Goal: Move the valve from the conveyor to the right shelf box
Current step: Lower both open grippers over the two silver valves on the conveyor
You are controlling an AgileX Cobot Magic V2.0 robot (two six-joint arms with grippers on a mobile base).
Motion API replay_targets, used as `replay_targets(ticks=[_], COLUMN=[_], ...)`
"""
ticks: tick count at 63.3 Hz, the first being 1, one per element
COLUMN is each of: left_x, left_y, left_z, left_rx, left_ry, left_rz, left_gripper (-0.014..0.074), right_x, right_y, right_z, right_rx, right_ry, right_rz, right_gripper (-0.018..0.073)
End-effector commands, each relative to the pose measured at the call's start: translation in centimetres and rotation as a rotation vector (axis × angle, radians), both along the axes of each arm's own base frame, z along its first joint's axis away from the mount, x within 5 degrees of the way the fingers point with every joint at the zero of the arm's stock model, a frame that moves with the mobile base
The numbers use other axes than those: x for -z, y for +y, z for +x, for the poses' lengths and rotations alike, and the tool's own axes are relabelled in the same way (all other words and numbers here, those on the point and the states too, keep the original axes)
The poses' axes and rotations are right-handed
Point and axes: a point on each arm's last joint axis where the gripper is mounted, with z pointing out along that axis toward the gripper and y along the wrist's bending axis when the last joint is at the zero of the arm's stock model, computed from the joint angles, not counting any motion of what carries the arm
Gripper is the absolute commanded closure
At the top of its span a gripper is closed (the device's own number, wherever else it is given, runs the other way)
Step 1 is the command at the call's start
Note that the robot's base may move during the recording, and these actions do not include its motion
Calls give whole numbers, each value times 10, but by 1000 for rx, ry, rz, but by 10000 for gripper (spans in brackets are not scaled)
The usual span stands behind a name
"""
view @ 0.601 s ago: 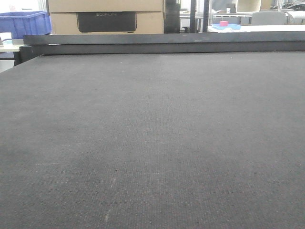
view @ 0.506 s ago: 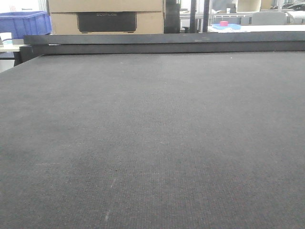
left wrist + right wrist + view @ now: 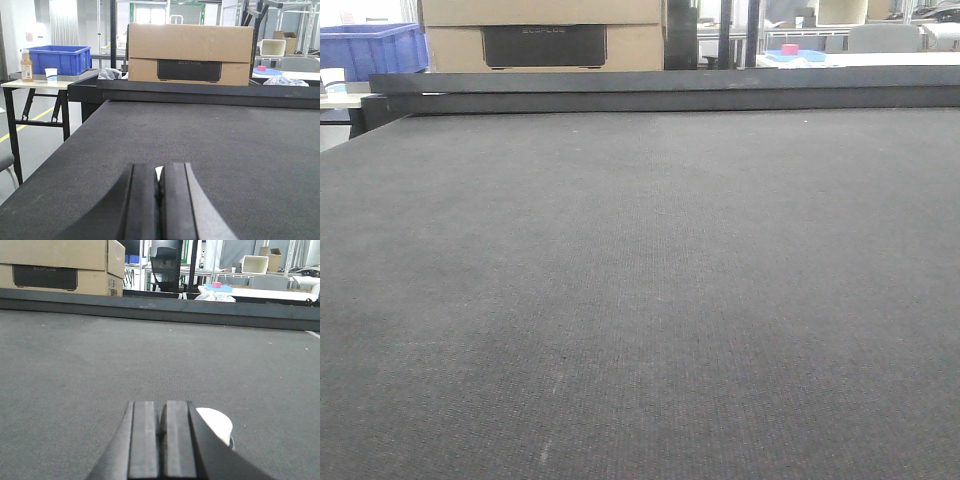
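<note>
The conveyor (image 3: pixel 640 280) fills the front view as a wide dark grey woven belt with nothing lying on it. No gripper shows there. In the left wrist view my left gripper (image 3: pixel 159 170) hovers low over the belt (image 3: pixel 225 140) with its jaws pressed together; a tiny white sliver (image 3: pixel 159 173) shows past the tips. My right gripper (image 3: pixel 161 410) is shut too, over the belt (image 3: pixel 150 350). A white rounded object (image 3: pixel 216 424) peeks out beside its right finger, and I cannot tell what it is. No recognisable valve is in view. The right shelf box is out of view.
A dark raised rail (image 3: pixel 660 90) closes the belt's far edge. Behind it stand a cardboard box (image 3: pixel 190 52) and a blue bin (image 3: pixel 57 59) on a side table with a bottle (image 3: pixel 26 66) and cup (image 3: pixel 50 74). The belt's left edge (image 3: pixel 75 145) drops to the floor.
</note>
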Motion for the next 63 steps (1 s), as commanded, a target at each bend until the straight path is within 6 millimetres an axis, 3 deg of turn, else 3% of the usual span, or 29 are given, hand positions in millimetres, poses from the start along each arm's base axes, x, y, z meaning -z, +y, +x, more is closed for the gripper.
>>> replay_targets(ticks=[1, 18, 23, 39, 52, 63], left_x=[-3, -2, -19, -90, -125, -147], left_y=[0, 0, 0, 3, 1, -3], left_z=[-1, -1, -5, -20, 12, 55], left_rx=[3, 2, 1, -18, -21, -14], left_ry=[-23, 0, 33, 164, 508, 750], left_rz=[-4, 10, 13, 54, 83, 105], left_gripper=[707, 707, 707, 707, 707, 707], right_x=[-2, -14, -20, -84, -112, -138], right_y=[0, -1, -1, 1, 5, 9], right_z=[0, -1, -2, -21, -7, 26], right_rx=[4, 11, 11, -31, -60, -73], right_ry=[-25, -153, -164, -50, 294, 596], right_rz=[-4, 3, 4, 51, 20, -14], right_gripper=[727, 727, 727, 727, 727, 727])
